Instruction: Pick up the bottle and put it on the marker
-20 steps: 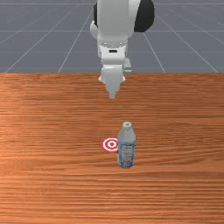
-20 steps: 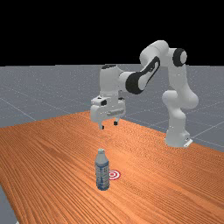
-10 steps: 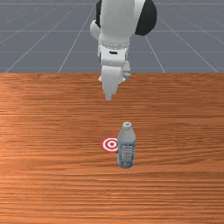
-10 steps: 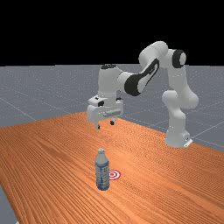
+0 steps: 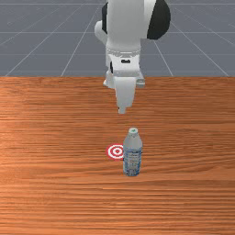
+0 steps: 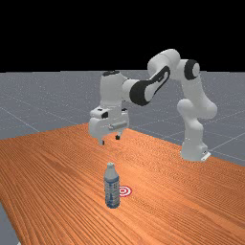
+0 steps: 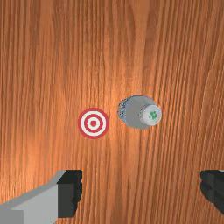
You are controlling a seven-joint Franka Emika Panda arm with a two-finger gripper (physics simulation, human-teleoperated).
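Hanging open above the table, apart from the bottle

Reaching across the far view toward its nine o'clock, from a base near four o'clock, with the arm bent high and the gripper pointing down. Parted wide at the fingers, with a broad gap from one to the other. Placed there at twelve o'clock from the bottle, higher than its cap. In the front view, at eleven o'clock from the cap, with a stretch of table showing between.

As for the bottle, standing upright on the table, at five o'clock from the front view's middle and at six o'clock from the far view's. Blue and white on the label, greyish at the shoulders, with a green mark on top of the cap.

As for the marker, lying flat, ringed in red and white, just beside the bottle. At nine o'clock from it in the front view, at three o'clock in the far view, partly hidden behind it in both. In the wrist view, seen whole, with a narrow strip of table between it and the bottle. Beyond the fingertips there, with the bottle nearer the middle line of the gap and the marker nearer the line of one finger
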